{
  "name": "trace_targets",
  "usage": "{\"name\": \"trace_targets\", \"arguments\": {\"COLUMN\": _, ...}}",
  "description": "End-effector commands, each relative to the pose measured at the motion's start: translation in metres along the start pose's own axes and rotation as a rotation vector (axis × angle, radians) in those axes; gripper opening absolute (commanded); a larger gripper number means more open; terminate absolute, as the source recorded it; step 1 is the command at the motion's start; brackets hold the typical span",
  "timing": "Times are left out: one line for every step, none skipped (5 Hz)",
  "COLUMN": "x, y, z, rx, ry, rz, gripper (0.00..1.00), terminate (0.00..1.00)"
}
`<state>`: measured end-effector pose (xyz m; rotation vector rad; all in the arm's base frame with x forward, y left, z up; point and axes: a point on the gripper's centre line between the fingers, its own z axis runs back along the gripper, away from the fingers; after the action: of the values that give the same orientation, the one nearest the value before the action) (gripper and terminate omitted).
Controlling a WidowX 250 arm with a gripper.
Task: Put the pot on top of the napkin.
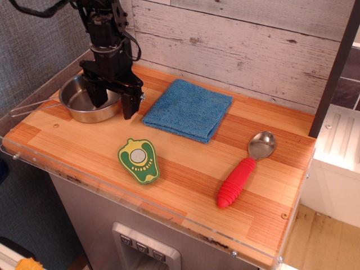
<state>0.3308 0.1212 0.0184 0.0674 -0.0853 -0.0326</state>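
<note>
At the far left of the wooden surface [185,169] we noted the pot [84,104], its thin wire handle reaching out toward the left edge. The pincer [115,101] stood over the pot's right rim with its jaws apart, one finger inside the bowl and the other outside the wall, so the rim lay between them but was not yet clamped. We judged the pot light, stiff and slick, being polished steel; the thin rim seemed the sensible hold, though a shiny wall may slip or let the pot tilt under the weight of its handle. Just to the right lay the napkin [188,109], soft and flat, near the pot but not touching it; we judged it would give a little under the pot. Nearer us sat a green pepper toy [138,161], and further right a red-handled spoon [244,171], both well clear of the path.
</note>
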Motion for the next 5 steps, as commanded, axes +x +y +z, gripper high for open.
{"name": "trace_targets", "arguments": {"x": 0.010, "y": -0.001, "z": 0.012, "rx": -0.018, "ry": -0.042, "rz": -0.094, "gripper": 0.00, "terminate": 0.00}}
{"name": "trace_targets", "arguments": {"x": 0.009, "y": -0.002, "z": 0.016, "rx": -0.044, "ry": -0.043, "rz": -0.202, "gripper": 0.00, "terminate": 0.00}}
{"name": "trace_targets", "arguments": {"x": 0.006, "y": -0.001, "z": 0.024, "rx": -0.065, "ry": -0.052, "rz": -0.304, "gripper": 0.00, "terminate": 0.00}}
{"name": "trace_targets", "arguments": {"x": 0.000, "y": -0.003, "z": 0.040, "rx": -0.079, "ry": -0.056, "rz": -0.347, "gripper": 0.00, "terminate": 0.00}}
{"name": "trace_targets", "arguments": {"x": -0.002, "y": -0.027, "z": 0.067, "rx": -0.085, "ry": -0.081, "rz": -0.275, "gripper": 0.00, "terminate": 0.00}}
